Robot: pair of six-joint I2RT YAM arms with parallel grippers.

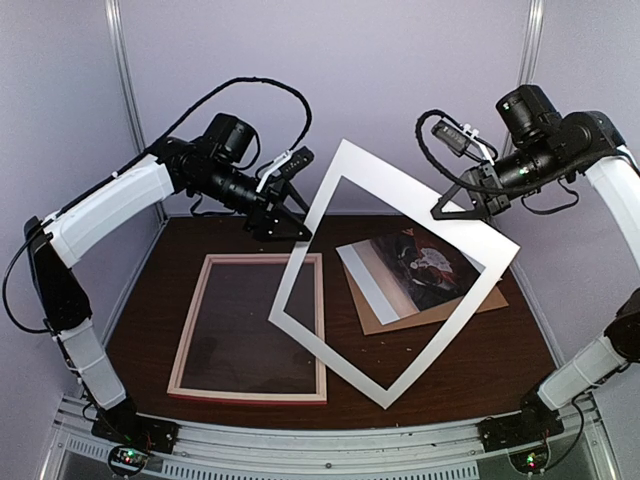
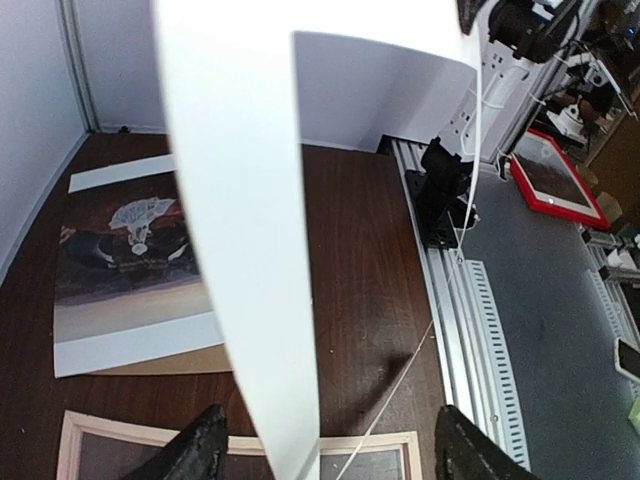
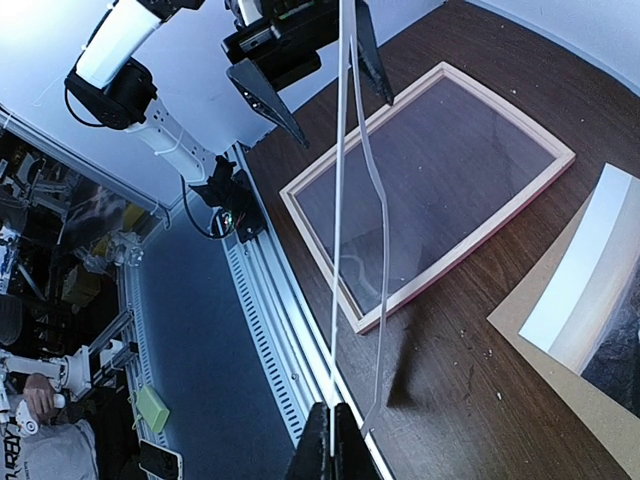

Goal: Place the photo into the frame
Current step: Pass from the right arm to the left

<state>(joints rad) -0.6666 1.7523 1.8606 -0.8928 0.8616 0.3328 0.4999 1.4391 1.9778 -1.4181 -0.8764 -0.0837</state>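
The table lies below both grippers. A white mat hangs tilted in the air. The right gripper is closed on its upper edge. The left gripper is open around its left edge and does not touch it. The frame lies flat under the left gripper, pale wood side up. Under the right gripper lies the board, and on it the photo, picture side up.

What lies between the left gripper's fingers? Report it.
A white rectangular cardboard mat border hangs inside the open left gripper; the left wrist view shows it.
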